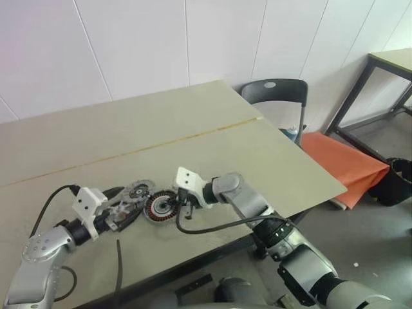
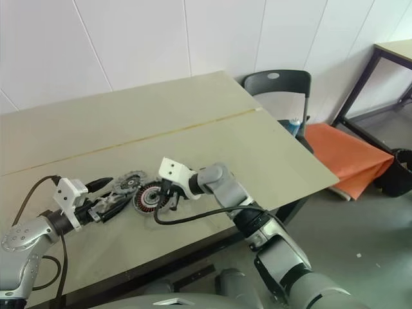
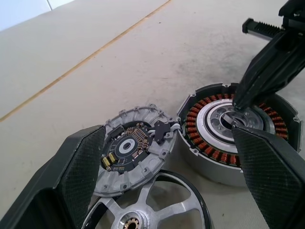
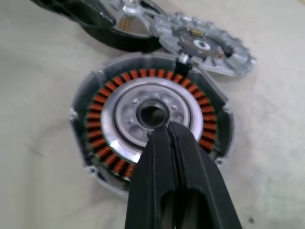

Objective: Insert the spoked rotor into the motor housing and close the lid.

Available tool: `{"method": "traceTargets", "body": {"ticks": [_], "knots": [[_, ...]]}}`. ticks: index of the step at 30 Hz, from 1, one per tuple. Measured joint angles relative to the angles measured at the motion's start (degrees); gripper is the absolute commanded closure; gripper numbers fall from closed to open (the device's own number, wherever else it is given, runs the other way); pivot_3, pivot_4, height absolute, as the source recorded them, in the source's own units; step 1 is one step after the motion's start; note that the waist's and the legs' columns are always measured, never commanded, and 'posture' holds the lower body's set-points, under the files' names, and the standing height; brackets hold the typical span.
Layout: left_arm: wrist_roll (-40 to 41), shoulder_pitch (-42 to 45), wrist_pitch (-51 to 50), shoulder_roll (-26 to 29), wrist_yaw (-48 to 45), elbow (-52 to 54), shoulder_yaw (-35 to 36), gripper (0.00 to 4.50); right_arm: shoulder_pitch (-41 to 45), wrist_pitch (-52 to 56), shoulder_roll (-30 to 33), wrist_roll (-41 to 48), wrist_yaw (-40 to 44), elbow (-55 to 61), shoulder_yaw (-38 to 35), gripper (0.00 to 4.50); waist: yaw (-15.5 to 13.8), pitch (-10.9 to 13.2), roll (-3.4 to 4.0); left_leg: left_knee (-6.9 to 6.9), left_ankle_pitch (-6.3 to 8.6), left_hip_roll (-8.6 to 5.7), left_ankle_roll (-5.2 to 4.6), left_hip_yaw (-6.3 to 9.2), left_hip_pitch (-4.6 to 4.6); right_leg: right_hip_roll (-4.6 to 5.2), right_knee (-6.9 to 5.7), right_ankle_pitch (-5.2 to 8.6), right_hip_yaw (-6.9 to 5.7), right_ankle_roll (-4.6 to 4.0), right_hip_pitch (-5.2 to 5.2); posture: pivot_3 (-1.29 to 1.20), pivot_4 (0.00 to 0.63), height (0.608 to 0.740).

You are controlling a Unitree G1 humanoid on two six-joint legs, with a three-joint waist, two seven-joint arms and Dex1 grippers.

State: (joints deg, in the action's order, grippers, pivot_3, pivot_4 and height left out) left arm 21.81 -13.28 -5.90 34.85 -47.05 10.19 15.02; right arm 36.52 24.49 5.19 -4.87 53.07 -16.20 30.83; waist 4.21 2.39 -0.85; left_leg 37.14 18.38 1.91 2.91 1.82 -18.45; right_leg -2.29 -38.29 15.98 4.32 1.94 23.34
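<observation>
The motor housing (image 3: 217, 143), a squat puck with copper-orange windings, lies open-side up on the table. Its lid (image 3: 133, 148), a toothed silver disc with a circuit board, lies flat beside it and stays joined to it by short wires. The spoked rotor (image 3: 143, 212) lies near the lid, its dark rim overlapping the lid's edge. My left gripper (image 1: 124, 206) is open with the rotor between its fingers (image 3: 78, 174), and a gap shows on one side. My right gripper (image 4: 164, 128) is shut, its tips resting at the housing's central hole (image 4: 151, 114).
The tan table (image 1: 193, 129) has a seam running across it and its front edge lies close to the parts. A black cable (image 1: 119, 264) lies near that edge. A dark chair (image 1: 275, 93) and an orange mat (image 1: 344, 161) lie beyond the table's right end.
</observation>
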Motion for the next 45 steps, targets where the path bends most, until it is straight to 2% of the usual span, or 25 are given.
{"method": "traceTargets", "body": {"ticks": [8, 17, 21, 27, 34, 40, 45], "knots": [[0.0, -0.1, 0.0, 0.0, 0.1, 0.0, 0.0, 0.0, 0.2, -2.4, -2.4, -0.8, -3.1, -3.1, 0.3, 4.47, 0.1, 0.0, 0.02, -0.01, 0.0, 0.02, 0.0, 0.01, 0.03, -0.03, -0.01, 0.0, 0.0, 0.0, -0.01, 0.0, 0.0, 0.74], [0.0, -0.1, 0.0, 0.1, 0.3, 0.0, 0.1, 0.0, 2.6, -2.2, -5.4, -0.4, -2.0, -7.1, -0.2, 4.47, 1.2, 0.0, 0.02, -0.09, 0.0, 0.04, 0.0, 0.04, -0.01, 0.0, 0.02, 0.0, 0.0, 0.0, 0.01, 0.0, 0.0, 0.74], [0.0, -0.1, 0.0, 0.1, 0.4, 0.0, 0.2, 0.0, 2.6, -1.4, -8.2, 1.7, -0.4, -8.9, -1.2, 4.47, 1.9, 0.0, 0.03, -0.12, 0.01, 0.07, -0.01, 0.04, -0.07, -0.03, 0.02, -0.01, 0.04, 0.0, 0.11, 0.0, 0.0, 0.74], [0.1, -0.6, 0.1, 0.4, 0.4, 0.0, 0.7, 0.0, 2.7, -0.8, -11.4, 4.5, -0.5, -8.9, -3.3, 4.47, 1.3, 0.0, 0.04, -0.06, 0.0, 0.03, -0.01, 0.05, -0.09, 0.1, 0.03, 0.0, 0.02, 0.01, 0.07, 0.0, 0.0, 0.74], [0.1, -0.5, 0.1, 0.6, 0.3, 0.0, 1.1, 0.0, 3.0, -1.4, -11.3, 4.8, -1.7, -9.0, -3.7, 4.47, 1.4, 0.0, 0.03, -0.05, 0.0, -0.01, 0.0, 0.04, -0.11, 0.16, 0.08, 0.0, 0.02, 0.02, 0.06, 0.0, 0.0, 0.74], [0.1, -0.3, 0.0, 0.7, 0.0, 0.0, 1.1, 0.0, 4.1, -5.2, -10.5, 1.6, -5.7, -13.6, -3.6, 4.47, 1.5, 0.0, 0.03, -0.06, 0.0, -0.01, 0.0, 0.04, -0.11, 0.15, 0.08, 0.0, 0.02, 0.02, 0.06, 0.0, 0.0, 0.74], [0.1, -0.3, 0.0, 0.7, -0.1, 0.0, 1.1, 0.0, 4.5, -7.9, -8.2, 0.3, -4.1, -15.0, -2.1, 4.47, 1.5, 0.0, 0.03, -0.07, 0.0, -0.01, -0.01, 0.04, -0.11, 0.16, 0.1, 0.0, 0.02, 0.02, 0.05, 0.0, 0.0, 0.74]]}}
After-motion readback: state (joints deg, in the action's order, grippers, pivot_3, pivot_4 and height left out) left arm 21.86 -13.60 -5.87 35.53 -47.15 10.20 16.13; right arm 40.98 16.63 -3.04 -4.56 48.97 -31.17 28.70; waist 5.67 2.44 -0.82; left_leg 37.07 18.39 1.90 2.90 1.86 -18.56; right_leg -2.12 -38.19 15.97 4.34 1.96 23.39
